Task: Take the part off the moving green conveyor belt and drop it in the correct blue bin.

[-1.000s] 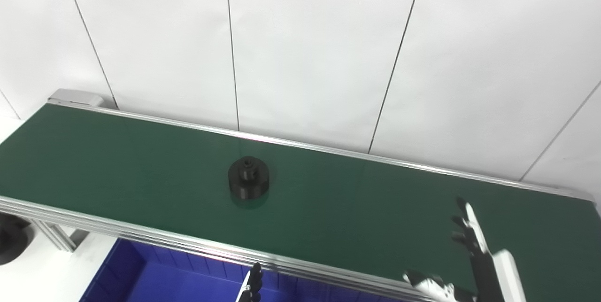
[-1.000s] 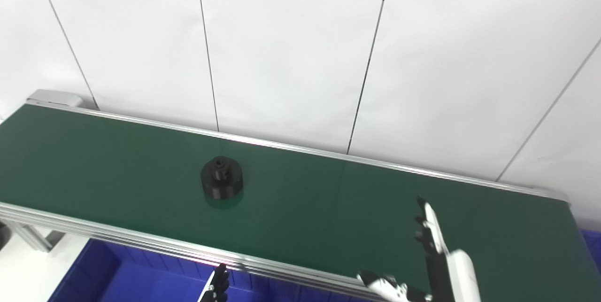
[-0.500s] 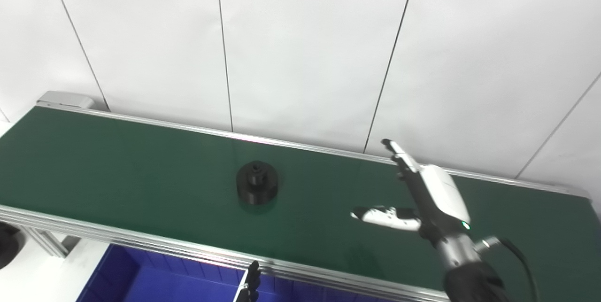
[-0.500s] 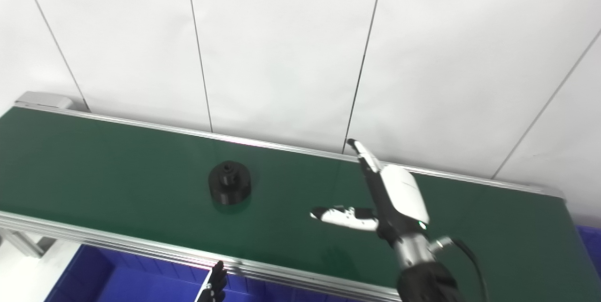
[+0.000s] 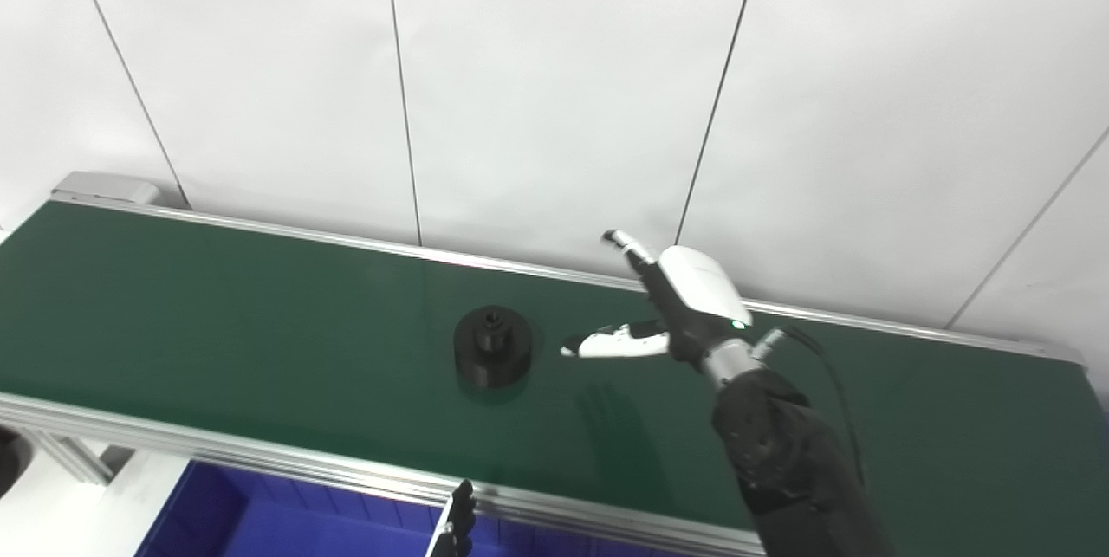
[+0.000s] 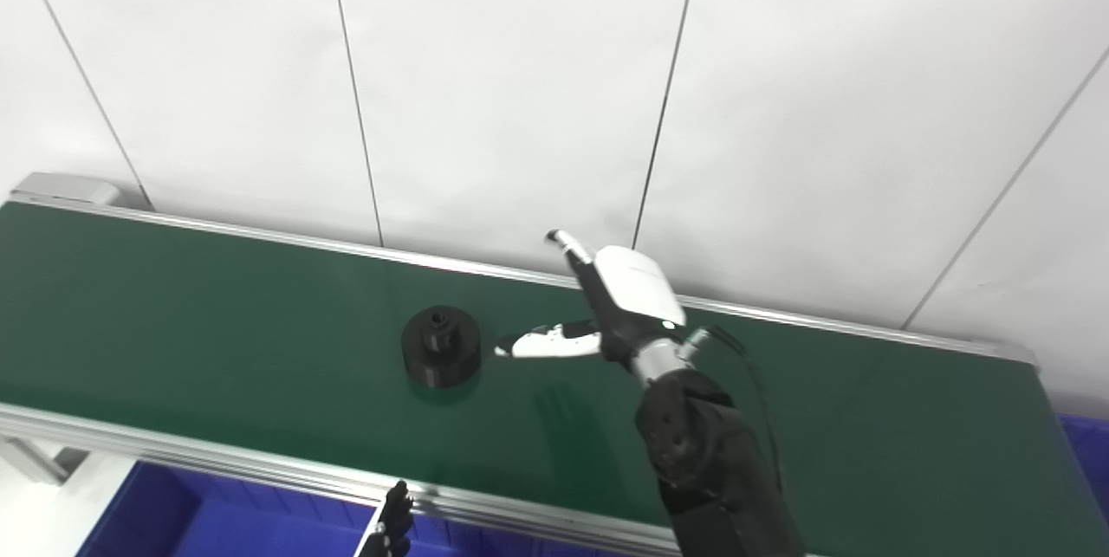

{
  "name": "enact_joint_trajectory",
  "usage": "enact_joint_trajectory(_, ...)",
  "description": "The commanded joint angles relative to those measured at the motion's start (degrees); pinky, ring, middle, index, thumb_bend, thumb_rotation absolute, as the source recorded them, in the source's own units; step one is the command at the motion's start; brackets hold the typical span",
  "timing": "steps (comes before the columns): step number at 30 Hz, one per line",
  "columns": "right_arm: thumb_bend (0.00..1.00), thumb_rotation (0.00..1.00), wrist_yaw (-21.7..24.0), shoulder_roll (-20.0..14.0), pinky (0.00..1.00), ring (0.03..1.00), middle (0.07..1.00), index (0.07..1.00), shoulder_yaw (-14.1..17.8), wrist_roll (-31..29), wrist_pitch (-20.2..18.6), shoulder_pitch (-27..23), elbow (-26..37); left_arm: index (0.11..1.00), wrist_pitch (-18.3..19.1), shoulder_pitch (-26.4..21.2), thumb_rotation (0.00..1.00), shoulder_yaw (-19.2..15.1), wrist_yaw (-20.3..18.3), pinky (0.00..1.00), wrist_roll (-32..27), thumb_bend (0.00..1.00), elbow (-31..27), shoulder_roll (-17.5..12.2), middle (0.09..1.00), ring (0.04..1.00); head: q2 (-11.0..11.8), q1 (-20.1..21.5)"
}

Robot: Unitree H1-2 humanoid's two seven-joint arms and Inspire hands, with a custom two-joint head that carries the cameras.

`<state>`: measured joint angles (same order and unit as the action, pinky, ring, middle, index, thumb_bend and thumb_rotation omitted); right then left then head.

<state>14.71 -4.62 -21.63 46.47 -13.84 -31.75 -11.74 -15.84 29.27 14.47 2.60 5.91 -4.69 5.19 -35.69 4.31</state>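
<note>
One black part rides mid-belt on the green conveyor; just right of it, the right hand (fingers spread, holding nothing) hovers. Mistimed closing could knock the part or miss it as the belt carries it along.

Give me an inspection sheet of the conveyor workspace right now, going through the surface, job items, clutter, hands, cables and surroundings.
Surface: green conveyor belt with aluminium side rails.
Job's things: black round part upright on the belt; blue bin below the near rail, contents not visible.
Clutter: nothing seen on the belt.
Hands: right hand open above the belt, right of the part, thumb towards it, not touching; left hand only dark fingertips at the bottom edge, state unclear.
Cables: black cable looping off the right wrist.
Surroundings: white panelled wall behind; a second blue bin at far right.
</note>
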Motion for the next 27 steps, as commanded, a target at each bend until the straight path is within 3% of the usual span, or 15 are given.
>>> enact_joint_trajectory(1, 1.0, 0.57, -2.0, 0.9, 0.65, 0.871, 0.914, 0.924, -0.5, 0.2, 0.5, -4.4, -1.6, 1.0, -1.7, 0.2, 0.96, 2.1, 0.3, 1.0, -0.1, 0.56, -0.5, 3.4, 1.0, 1.0, 0.0, 0.0)
enact_joint_trajectory(10, 1.0, 0.58, -4.4, 2.4, 0.62, 0.856, 0.905, 0.919, -3.4, -0.9, 0.9, -8.8, -12.4, 1.0, -4.0, 0.5, 0.94, 2.7, 0.7, 1.0, -0.1, 0.54, 0.2, 3.9, 1.0, 1.0, 0.2, -1.9)
enact_joint_trajectory(13, 1.0, 0.56, -5.1, 2.8, 0.61, 0.833, 0.899, 0.91, -4.1, -1.4, 1.3, -10.6, -16.5, 1.0, -4.3, 0.8, 0.93, 2.9, 0.6, 1.0, -0.2, 0.58, 0.2, 3.9, 1.0, 1.0, 0.2, -2.3)
enact_joint_trajectory(18, 1.0, 0.53, -6.3, 2.9, 0.61, 0.841, 0.905, 0.897, -5.6, -2.1, 2.7, -13.7, -22.6, 1.0, -4.9, 1.5, 0.93, 3.5, 0.9, 1.0, -0.1, 0.58, -0.5, 4.5, 1.0, 1.0, -0.1, -3.1)
enact_joint_trajectory(27, 1.0, 0.5, -7.0, 3.1, 0.61, 0.813, 0.893, 0.893, -8.9, -2.4, 3.9, -15.6, -27.6, 1.0, -4.1, 3.0, 0.9, 5.0, 0.6, 1.0, -0.5, 0.57, -2.8, 5.1, 1.0, 1.0, -0.9, -4.3)
